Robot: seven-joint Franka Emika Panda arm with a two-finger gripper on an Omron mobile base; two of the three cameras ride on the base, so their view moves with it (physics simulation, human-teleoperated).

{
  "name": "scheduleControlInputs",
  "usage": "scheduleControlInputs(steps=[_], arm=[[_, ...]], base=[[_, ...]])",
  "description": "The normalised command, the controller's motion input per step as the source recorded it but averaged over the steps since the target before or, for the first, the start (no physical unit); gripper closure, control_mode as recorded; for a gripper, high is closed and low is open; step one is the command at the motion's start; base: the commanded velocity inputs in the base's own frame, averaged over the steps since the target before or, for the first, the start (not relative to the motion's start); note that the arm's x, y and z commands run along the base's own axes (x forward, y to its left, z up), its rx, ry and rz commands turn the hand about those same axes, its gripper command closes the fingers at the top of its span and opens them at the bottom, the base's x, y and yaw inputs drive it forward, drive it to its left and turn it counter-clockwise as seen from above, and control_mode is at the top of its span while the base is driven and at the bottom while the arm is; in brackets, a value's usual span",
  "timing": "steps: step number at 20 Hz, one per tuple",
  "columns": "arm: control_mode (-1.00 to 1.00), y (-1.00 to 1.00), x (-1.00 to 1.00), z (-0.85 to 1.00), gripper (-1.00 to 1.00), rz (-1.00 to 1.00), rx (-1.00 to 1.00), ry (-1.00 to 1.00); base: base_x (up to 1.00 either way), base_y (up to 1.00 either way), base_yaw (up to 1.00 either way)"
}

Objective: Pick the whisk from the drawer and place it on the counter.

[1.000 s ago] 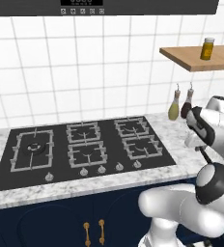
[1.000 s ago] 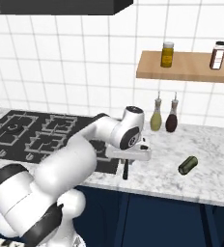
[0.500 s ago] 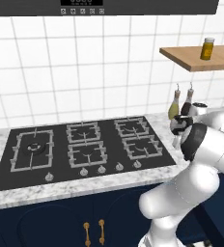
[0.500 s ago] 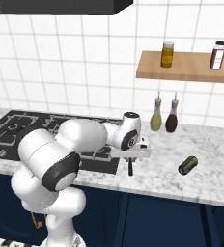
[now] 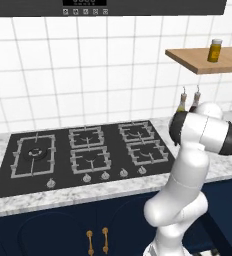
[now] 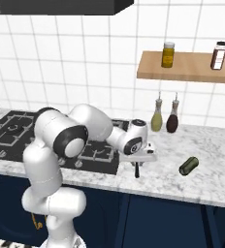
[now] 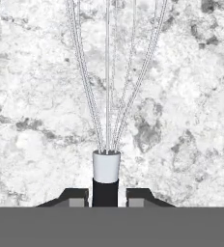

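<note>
currently fingers point(image 7: 105, 198) closed on black handle of whisk point(image 7: 107, 120), wire loops extended over marbled tabletop point(image 7: 181, 120), hand low above tabletop right of hob point(image 6: 17, 135), olive-green object point(image 6: 188, 165) nearby

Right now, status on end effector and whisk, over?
End effector shut on whisk handle. Whisk over the counter, wires pointing down. Green object lies apart to the side.

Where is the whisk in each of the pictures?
Hand view: the whisk stands in the middle, with its black handle between the gripper tips and its wires fanning upward.
Right base view: a dark stick, likely its handle, hangs under the hand near the counter's front edge.
Left base view: the arm covers that spot.
Shared landmark: the marbled counter.
</note>
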Motion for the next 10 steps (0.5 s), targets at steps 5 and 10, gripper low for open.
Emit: scheduleControlInputs(steps=[5,10], arm=[[-1.00,0.00,0.00,0.04,-1.00,0.00,0.00,-0.01],[-1.00,0.20,-0.11,0.78,-1.00,-0.05,-0.01,-0.03]], base=[[0.00,0.00,0.00],[0.00,0.00,0.00]])
